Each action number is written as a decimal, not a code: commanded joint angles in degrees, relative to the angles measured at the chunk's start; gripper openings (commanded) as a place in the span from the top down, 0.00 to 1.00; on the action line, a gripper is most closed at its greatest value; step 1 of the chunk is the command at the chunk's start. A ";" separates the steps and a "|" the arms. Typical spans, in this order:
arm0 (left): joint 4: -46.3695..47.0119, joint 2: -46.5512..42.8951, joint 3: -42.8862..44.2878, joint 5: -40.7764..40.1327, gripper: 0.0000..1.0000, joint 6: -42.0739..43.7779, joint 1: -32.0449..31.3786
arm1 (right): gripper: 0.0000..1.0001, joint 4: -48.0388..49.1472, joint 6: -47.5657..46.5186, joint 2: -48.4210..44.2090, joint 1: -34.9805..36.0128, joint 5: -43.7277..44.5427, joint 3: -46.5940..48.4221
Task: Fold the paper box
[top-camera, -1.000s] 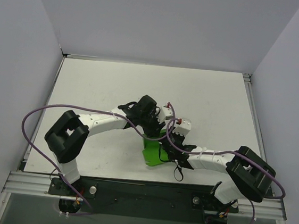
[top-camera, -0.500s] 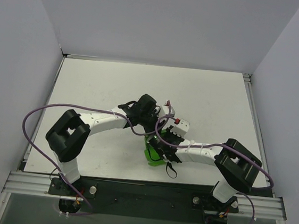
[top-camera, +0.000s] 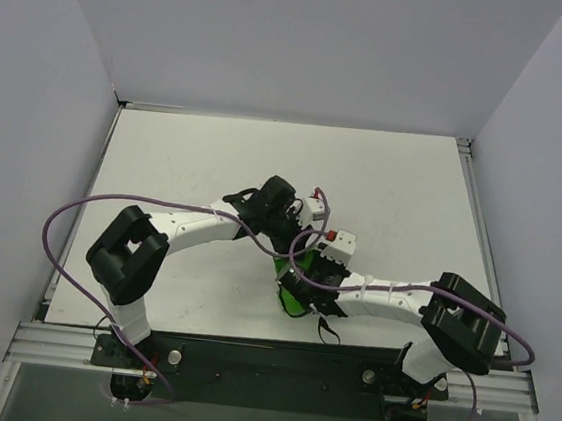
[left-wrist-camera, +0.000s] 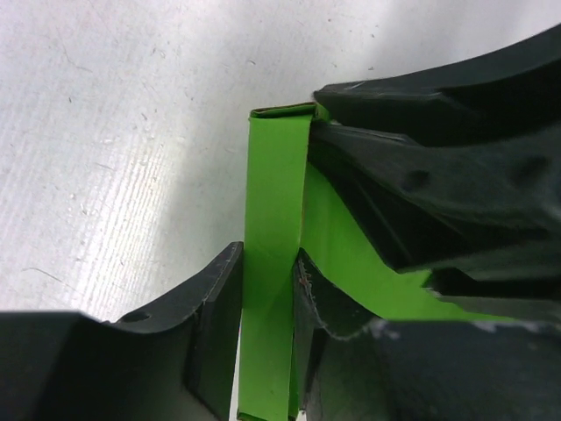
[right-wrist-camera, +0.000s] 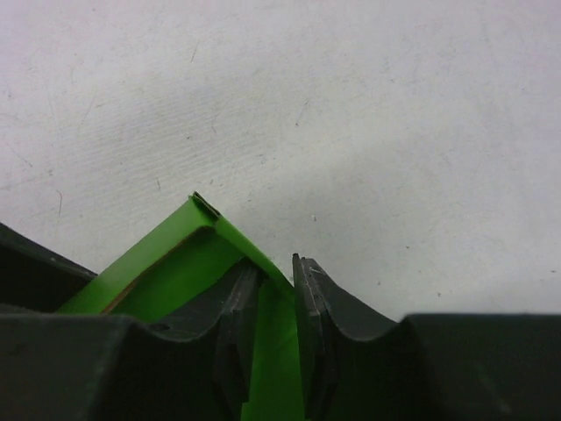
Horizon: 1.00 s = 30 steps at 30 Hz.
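The paper box [top-camera: 290, 298] is bright green card lying on the white table, mostly covered by the two wrists that meet over it. My left gripper [top-camera: 290, 252] comes in from the upper left and is shut on a narrow upright wall of the box [left-wrist-camera: 273, 193], which runs between its fingers [left-wrist-camera: 219, 298]. My right gripper [top-camera: 304, 281] comes in from the right and is shut on another green panel [right-wrist-camera: 175, 254], close to a folded corner. The right gripper's black fingers [left-wrist-camera: 421, 175] lie against the box just beside the left grip.
White table [top-camera: 197, 151] with grey walls on three sides. A metal rail [top-camera: 265, 365] with both arm bases runs along the near edge. Purple cables [top-camera: 69, 213] loop over both arms.
The right gripper has risen a little over the box, and less green shows from above. The right elbow swung in and back out. The left arm has barely moved.
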 commanded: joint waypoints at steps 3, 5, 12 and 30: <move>-11.13 0.81 1.60 -3.96 0.75 -3.64 3.07 | 0.63 -14.02 -9.86 -8.65 4.20 11.57 -2.48; -11.12 0.99 1.69 -4.13 0.75 -3.91 3.07 | 0.54 -13.93 -11.27 -10.58 5.25 10.60 -2.21; -11.56 1.43 1.25 -6.59 0.75 -6.01 3.16 | 0.25 -12.44 -17.67 -19.02 7.72 5.24 -2.48; -8.84 2.14 -1.29 -6.24 0.14 -13.31 8.69 | 0.27 -15.16 -14.35 -36.00 -5.47 -29.83 -8.45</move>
